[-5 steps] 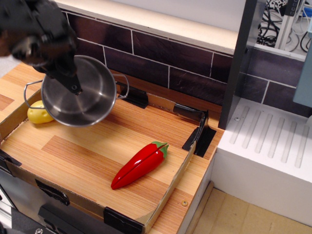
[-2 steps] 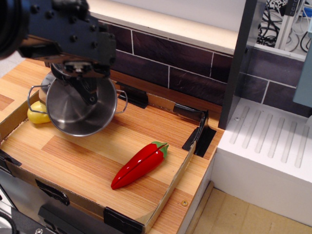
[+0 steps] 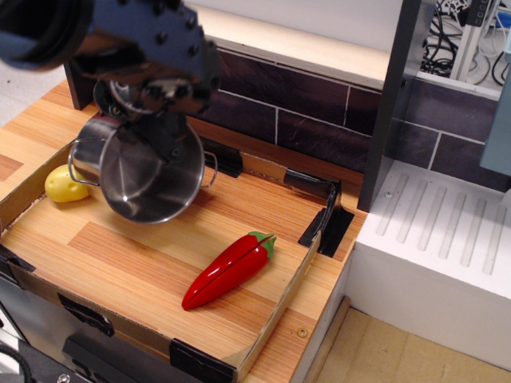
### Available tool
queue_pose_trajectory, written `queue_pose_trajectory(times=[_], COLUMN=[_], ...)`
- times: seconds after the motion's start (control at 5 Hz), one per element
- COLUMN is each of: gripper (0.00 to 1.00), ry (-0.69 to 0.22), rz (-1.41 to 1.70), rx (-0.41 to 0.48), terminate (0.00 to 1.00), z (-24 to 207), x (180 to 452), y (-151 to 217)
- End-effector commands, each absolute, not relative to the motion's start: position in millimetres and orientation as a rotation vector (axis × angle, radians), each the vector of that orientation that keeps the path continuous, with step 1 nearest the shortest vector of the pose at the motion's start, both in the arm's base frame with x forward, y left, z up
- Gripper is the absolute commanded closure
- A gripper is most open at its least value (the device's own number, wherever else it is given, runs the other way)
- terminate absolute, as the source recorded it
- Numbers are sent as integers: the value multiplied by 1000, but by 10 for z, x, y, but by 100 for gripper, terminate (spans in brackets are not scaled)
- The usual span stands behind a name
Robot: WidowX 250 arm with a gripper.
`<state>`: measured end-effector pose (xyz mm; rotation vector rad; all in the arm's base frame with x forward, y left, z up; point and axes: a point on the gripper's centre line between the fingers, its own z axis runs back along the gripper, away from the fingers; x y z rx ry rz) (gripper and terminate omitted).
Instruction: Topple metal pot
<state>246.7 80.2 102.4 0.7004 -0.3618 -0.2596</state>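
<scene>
Shiny steel metal pot (image 3: 150,171) tipping onto its side.
Black claw (image 3: 165,137) grips its rim; smooth wooden tabletop (image 3: 152,255) below.

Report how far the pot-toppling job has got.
Mostly done: the metal pot is tipped well over, its mouth facing the camera and toward the red pepper. In hand: the pincer is at its upper rim; its grip is unclear. Left: letting the pot rest on its side and withdrawing.

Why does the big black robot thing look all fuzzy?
In the only view, the gripper sits close to the camera and is smeared, so it blurs; the pot shines with glare inside, while the pepper stays sharp.
</scene>
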Motion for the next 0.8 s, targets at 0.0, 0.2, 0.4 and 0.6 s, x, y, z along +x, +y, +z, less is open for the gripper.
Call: queue_pose_trajectory(times=[0.0, 0.2, 0.4, 0.6], gripper=[0, 0, 0, 0], ry=[-313, -238, -182, -229], rz=[-120, -35, 3, 22], rx=[524, 374, 177, -64], terminate=[0, 0, 0, 0], z=[1151, 1224, 1304, 1485], x=[2450, 2458, 2468, 2448], y=[732, 704, 726, 823])
